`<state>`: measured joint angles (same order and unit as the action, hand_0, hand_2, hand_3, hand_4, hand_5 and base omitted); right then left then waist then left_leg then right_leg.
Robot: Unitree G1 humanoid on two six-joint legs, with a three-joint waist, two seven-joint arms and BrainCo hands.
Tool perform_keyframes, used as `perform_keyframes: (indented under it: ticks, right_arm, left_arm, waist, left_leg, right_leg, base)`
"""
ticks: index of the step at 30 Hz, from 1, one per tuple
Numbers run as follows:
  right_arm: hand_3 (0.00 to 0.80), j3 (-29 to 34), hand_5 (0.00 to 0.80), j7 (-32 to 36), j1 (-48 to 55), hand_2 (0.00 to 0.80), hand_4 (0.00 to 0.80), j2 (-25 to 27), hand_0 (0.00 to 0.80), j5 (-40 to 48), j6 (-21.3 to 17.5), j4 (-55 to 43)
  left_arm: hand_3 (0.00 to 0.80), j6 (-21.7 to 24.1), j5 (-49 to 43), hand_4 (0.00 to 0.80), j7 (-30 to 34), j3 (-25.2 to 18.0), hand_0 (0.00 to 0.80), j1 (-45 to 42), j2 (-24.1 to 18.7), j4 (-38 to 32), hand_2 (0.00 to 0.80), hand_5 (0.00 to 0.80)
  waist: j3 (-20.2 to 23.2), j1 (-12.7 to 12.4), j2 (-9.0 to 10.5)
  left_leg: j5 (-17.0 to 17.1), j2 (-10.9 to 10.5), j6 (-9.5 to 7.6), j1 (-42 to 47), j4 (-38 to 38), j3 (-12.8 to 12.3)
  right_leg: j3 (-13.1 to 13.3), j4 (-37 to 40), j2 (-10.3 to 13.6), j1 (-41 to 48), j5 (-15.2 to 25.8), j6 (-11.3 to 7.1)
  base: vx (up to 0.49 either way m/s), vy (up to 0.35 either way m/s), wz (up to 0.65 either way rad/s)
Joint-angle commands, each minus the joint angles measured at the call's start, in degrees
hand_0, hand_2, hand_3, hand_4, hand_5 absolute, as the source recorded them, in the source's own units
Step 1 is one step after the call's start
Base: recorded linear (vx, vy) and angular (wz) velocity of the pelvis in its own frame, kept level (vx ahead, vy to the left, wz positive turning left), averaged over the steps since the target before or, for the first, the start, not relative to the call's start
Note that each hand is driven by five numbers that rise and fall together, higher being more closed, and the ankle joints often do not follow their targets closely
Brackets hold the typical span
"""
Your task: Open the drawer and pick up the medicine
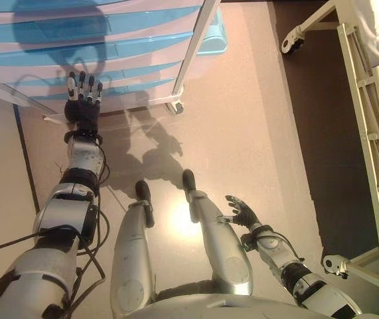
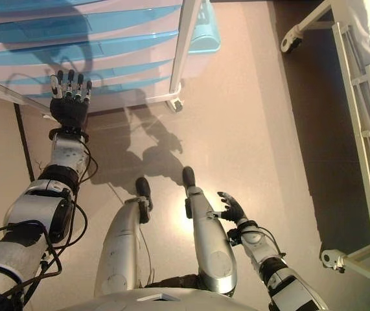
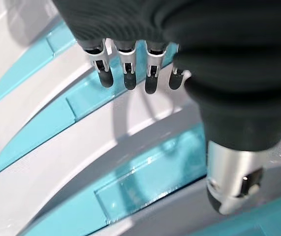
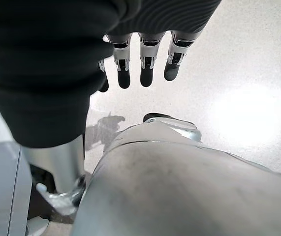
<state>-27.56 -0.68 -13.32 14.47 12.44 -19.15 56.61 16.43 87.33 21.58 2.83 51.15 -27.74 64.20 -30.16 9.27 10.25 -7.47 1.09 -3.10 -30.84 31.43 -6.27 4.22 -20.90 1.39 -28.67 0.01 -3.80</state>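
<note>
A white drawer cabinet [image 1: 109, 40] with several translucent blue drawer fronts stands at the upper left; all its drawers look closed. My left hand [image 1: 83, 100] is stretched out in front of the lower drawers with its fingers [image 3: 125, 73] straight, close to a blue drawer front [image 3: 145, 182] and holding nothing. My right hand [image 1: 242, 214] hangs low at my right side, open and empty. No medicine shows in any view.
The cabinet stands on a white frame with a caster [image 1: 176, 106] at its lower right corner. A white bed frame [image 1: 368, 133] with casters [image 1: 292, 43] runs along the right side. Beige floor [image 1: 242, 119] lies between them, with a darker strip by the bed.
</note>
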Motion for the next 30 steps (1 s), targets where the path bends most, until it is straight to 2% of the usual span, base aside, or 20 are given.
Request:
perform_keyframes:
  ticks: [1, 4, 8, 11, 15, 19, 30]
  right_arm:
    - [0.000, -3.08, 0.000, 0.49, 3.97, 0.000, 0.000, 1.39, 0.000, 2.02, -1.91, -2.57]
    - [0.000, -3.74, 0.000, 0.70, 4.26, 0.000, 0.000, 1.61, 0.000, 2.42, -3.01, -2.05]
    - [0.000, -4.54, 0.000, 0.59, 4.96, 0.000, 0.000, 1.75, 0.000, 2.32, -4.55, -1.54]
    - [0.000, -4.56, 0.000, 0.55, 4.94, 0.000, 0.000, 1.81, 0.000, 1.71, -4.96, -1.21]
    - [0.000, -4.26, 0.000, 0.41, 4.58, 0.000, 0.000, 2.01, 0.000, 0.58, -5.33, -0.38]
    - [0.000, -3.72, 0.000, 0.18, 4.11, 0.000, 0.000, 2.41, 0.000, -0.46, -4.64, -0.65]
    - [0.000, -2.54, 0.000, 0.26, 3.84, 0.000, 0.000, 3.29, 0.000, -1.47, -3.21, -0.66]
  left_arm:
    - [0.000, 3.95, 2.74, 0.000, -0.50, 0.82, 0.000, 12.65, -7.20, -0.80, 0.000, 0.000]
    - [0.000, 4.42, 4.20, 0.000, -0.40, 2.68, 0.000, 16.72, -8.10, -1.35, 0.000, 0.000]
    - [0.000, 5.35, 8.75, 0.000, 5.67, 5.12, 0.000, 20.67, -7.90, -5.66, 0.000, 0.000]
    - [0.000, 3.78, 11.79, 0.000, 12.00, 5.84, 0.000, 21.66, -6.70, -10.72, 0.000, 0.000]
    - [0.000, -1.54, 14.00, 0.000, 21.07, 6.17, 0.000, 21.65, -4.54, -16.89, 0.000, 0.000]
    - [0.000, -3.67, 11.38, 0.000, 22.74, 7.29, 0.000, 20.59, -2.84, -22.49, 0.000, 0.000]
    - [0.000, -7.86, 6.53, 0.000, 26.95, 10.09, 0.000, 19.42, -3.11, -26.37, 0.000, 0.000]
  waist:
    - [0.38, 0.29, 1.06]
    - [0.44, 0.61, 1.35]
    - [0.44, 0.93, 1.52]
    - [0.50, 0.96, 1.39]
    - [0.38, 0.98, 0.80]
    - [0.38, 1.02, 0.10]
    - [1.04, 0.70, -1.30]
  left_leg:
    - [-5.82, -1.86, -1.74, 1.00, 0.17, -1.87]
    - [-6.17, -1.61, -1.74, 1.06, 0.30, -2.05]
    - [-6.47, -1.64, -1.73, 1.27, 0.10, -2.21]
    - [-6.24, -1.97, -1.70, 1.60, -0.63, -2.17]
    - [-6.00, -2.22, -1.55, 2.17, -1.29, -2.14]
    - [-5.53, -2.51, -1.57, 2.88, -2.25, -2.03]
    - [-4.27, -3.30, -1.46, 6.18, -4.79, -1.35]
  right_leg:
    - [0.97, 2.42, -2.55, 0.37, 1.87, 1.77]
    - [1.02, 2.88, -2.60, 0.64, 1.92, 1.70]
    - [1.21, 3.65, -2.66, 1.00, 2.08, 1.77]
    - [1.37, 4.16, -2.65, 1.19, 2.19, 1.97]
    - [1.61, 4.26, -2.60, 1.31, 2.12, 2.27]
    - [1.94, 4.20, -2.79, 1.50, 2.02, 2.48]
    - [1.76, 5.03, -1.82, 4.24, 1.89, 2.38]
  base:
    - [0.002, -0.006, 0.03]
    - [0.002, -0.006, 0.03]
    - [-0.001, -0.005, 0.03]
    - [0.000, 0.000, 0.00]
    - [-0.003, 0.047, -0.02]
    - [-0.003, 0.033, 0.04]
    - [0.004, 0.001, 0.02]
